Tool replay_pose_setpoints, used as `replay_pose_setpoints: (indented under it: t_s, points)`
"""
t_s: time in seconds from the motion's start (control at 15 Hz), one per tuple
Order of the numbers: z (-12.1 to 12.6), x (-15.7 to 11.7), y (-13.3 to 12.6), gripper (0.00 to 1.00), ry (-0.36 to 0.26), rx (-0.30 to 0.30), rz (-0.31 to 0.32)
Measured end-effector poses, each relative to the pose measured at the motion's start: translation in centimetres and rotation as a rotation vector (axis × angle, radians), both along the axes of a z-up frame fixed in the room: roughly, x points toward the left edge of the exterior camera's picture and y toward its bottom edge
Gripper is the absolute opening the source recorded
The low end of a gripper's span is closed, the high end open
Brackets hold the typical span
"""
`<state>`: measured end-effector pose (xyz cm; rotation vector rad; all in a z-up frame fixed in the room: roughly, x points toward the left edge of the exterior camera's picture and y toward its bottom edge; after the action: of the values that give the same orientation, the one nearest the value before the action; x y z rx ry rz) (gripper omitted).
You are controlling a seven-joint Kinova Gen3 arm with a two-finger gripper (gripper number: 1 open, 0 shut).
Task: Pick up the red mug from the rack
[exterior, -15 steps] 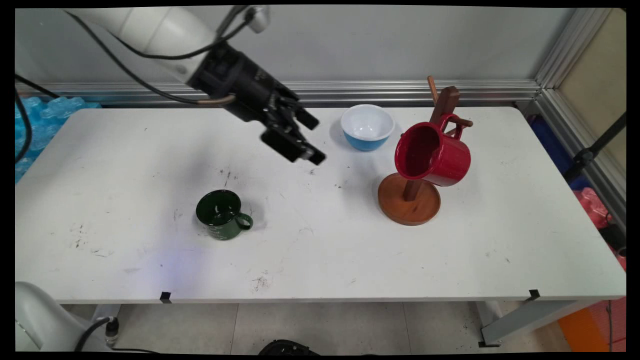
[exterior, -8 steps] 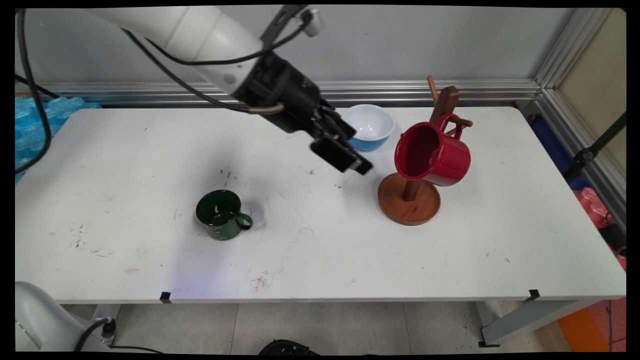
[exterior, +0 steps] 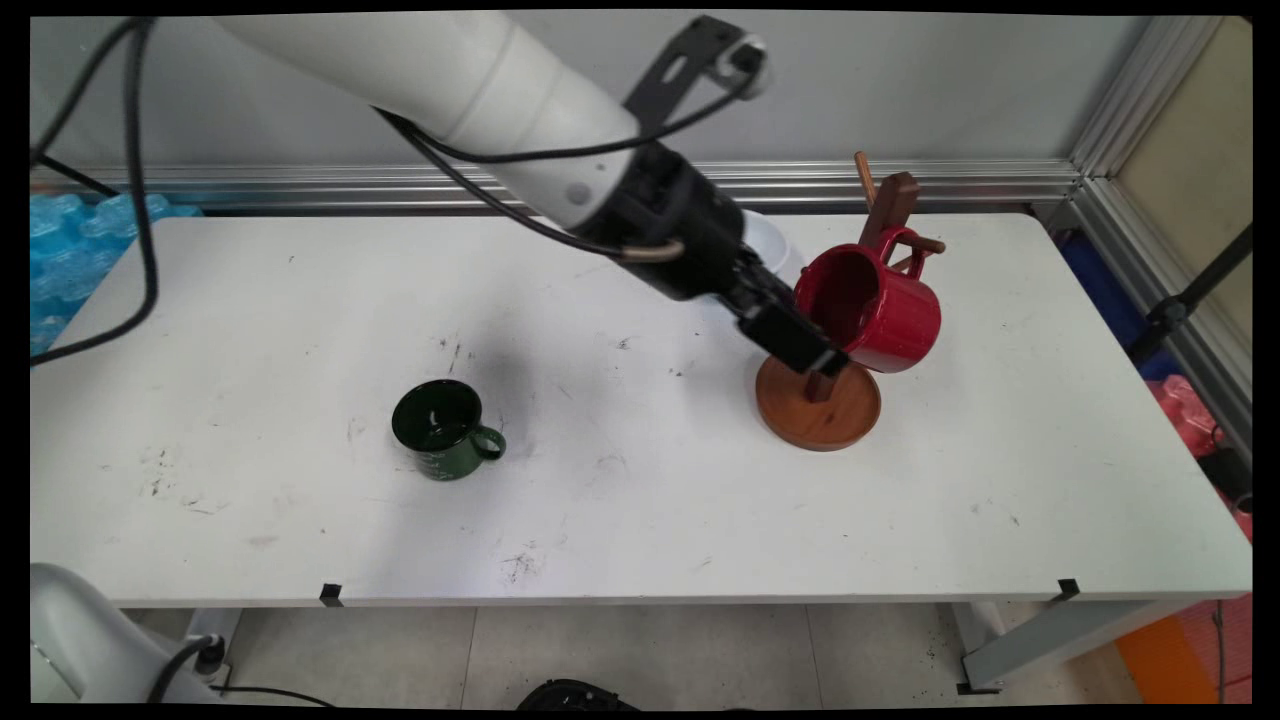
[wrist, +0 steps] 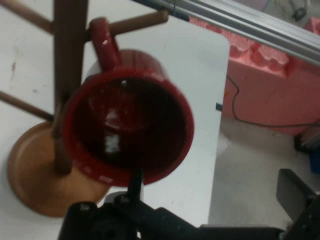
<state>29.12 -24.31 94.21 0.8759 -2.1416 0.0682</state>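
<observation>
Gripper [exterior: 818,352] now at the red mug's [exterior: 868,310] mouth, having moved a short way right in the last second from a spot to the mug's left. Fingers spread, holding nothing; in the hand view one finger [wrist: 296,192] shows off to the side of the rim. Mug hangs by its handle from a peg of the wooden rack [exterior: 820,405]. Bowl [exterior: 775,245] behind the mug, mostly hidden by the arm. Green mug [exterior: 443,428] well left.

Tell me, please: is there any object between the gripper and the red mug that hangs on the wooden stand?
Nothing visible stands between them. The gripper is right at the open mouth of the red mug, which hangs by its handle on a peg of the wooden stand.
</observation>
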Motion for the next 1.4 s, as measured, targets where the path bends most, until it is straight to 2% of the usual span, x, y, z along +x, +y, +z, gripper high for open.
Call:
replay_pose_setpoints:
  t_s: [0.6,1.4]
  points:
    - [-1.8,-4.8,-1.3,1.00,0.024,0.012,0.053]
    - [-3.1,-6.8,-2.4,1.00,0.022,-0.001,0.096]
